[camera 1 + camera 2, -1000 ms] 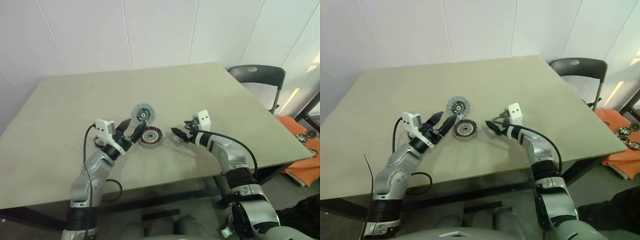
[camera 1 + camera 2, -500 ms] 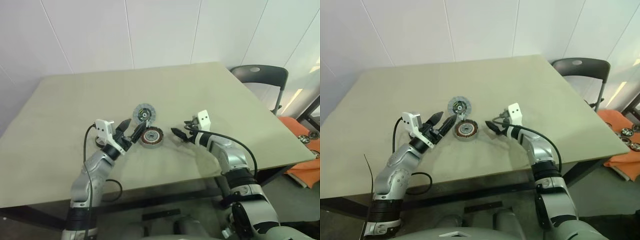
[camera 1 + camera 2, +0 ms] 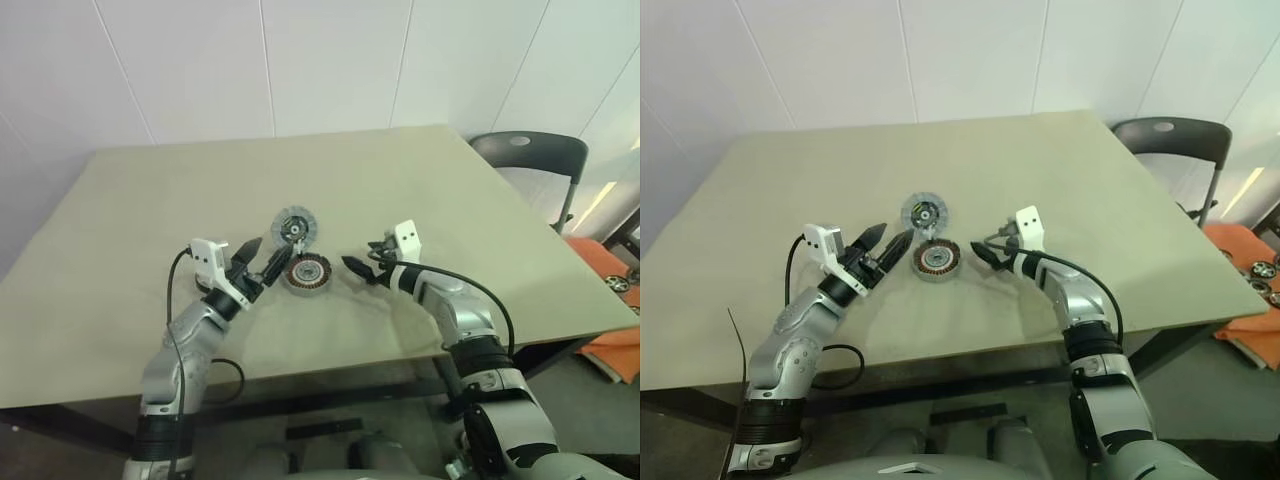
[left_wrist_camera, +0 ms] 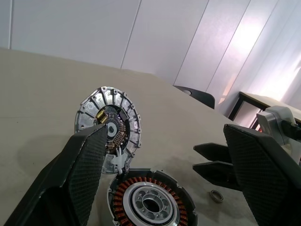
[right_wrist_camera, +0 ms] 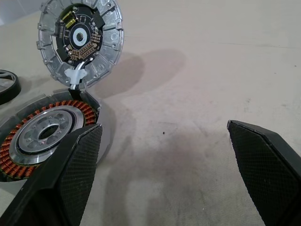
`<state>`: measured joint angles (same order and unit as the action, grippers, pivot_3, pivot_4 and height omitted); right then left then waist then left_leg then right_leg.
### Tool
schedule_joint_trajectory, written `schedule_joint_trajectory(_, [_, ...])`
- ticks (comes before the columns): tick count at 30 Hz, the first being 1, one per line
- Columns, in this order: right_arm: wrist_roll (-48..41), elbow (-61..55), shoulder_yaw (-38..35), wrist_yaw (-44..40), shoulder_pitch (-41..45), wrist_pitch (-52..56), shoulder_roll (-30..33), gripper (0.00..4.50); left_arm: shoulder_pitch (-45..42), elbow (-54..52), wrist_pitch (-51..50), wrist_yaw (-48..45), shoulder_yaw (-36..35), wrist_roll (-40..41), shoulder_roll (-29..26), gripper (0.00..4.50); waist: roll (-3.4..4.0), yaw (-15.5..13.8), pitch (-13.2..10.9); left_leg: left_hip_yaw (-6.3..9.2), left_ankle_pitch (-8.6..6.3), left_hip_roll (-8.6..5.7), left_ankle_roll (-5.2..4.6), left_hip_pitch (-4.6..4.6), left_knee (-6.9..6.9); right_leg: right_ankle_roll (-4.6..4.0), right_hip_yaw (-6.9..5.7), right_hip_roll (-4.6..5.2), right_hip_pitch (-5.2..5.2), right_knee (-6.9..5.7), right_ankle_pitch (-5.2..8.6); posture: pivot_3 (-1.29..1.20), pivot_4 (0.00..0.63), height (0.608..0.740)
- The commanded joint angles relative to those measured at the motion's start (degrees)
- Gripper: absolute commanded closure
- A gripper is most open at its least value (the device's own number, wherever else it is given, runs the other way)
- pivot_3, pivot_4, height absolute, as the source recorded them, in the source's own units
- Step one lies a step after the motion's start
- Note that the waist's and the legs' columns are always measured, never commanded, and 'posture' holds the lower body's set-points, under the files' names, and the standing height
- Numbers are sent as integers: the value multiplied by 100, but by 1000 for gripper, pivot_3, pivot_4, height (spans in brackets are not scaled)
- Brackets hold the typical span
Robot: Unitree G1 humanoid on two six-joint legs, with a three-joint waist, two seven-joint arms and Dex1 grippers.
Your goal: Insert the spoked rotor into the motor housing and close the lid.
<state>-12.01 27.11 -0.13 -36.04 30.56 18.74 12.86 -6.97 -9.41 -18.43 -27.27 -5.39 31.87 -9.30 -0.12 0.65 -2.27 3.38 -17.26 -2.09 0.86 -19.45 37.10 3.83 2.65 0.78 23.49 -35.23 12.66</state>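
The motor housing (image 3: 307, 272) lies flat on the table, with copper coils around a pale, red-ringed centre (image 5: 44, 134). The lid, a grey ribbed disc with a small hub and a board at its centre (image 4: 109, 127), stands tilted at the housing's far edge. A white piece joins it to the housing. My left gripper (image 3: 264, 254) is open just left of the housing and points at it. On the housing's other side my right gripper (image 3: 358, 257) is open a short way off, with bare table between its fingers. The lid is open.
A small metal ring (image 4: 216, 195) lies on the table near the right gripper. A black curved part (image 5: 8, 87) sits left of the housing. A dark chair (image 3: 527, 152) stands off the table's far right corner, with orange cloth (image 3: 612, 352) on the floor.
The head camera has shifted a little. Both grippers, the housing and the lid stay where they were.
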Motion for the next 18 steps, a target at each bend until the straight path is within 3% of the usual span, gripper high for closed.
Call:
schedule_joint_trajectory(1, [-3, -100, -10, -28, 126, -88, 23, 61, -78, -118, 109, -8, -35, -16, -4, 316, 0, 1, 0, 0, 0, 0, 0, 0, 0, 0, 0, 0, 0, 0, 0, 0, 0, 740])
schedule_joint_trajectory(18, [60, 72, 14, -65, 234, -163, 8, 61, -93, -96, 172, 29, -55, -49, 31, 316, 0, 19, 0, -4, 1, 0, 0, 7, 15, -2, 3, -1, -7, -9, 0, 0, 0, 740])
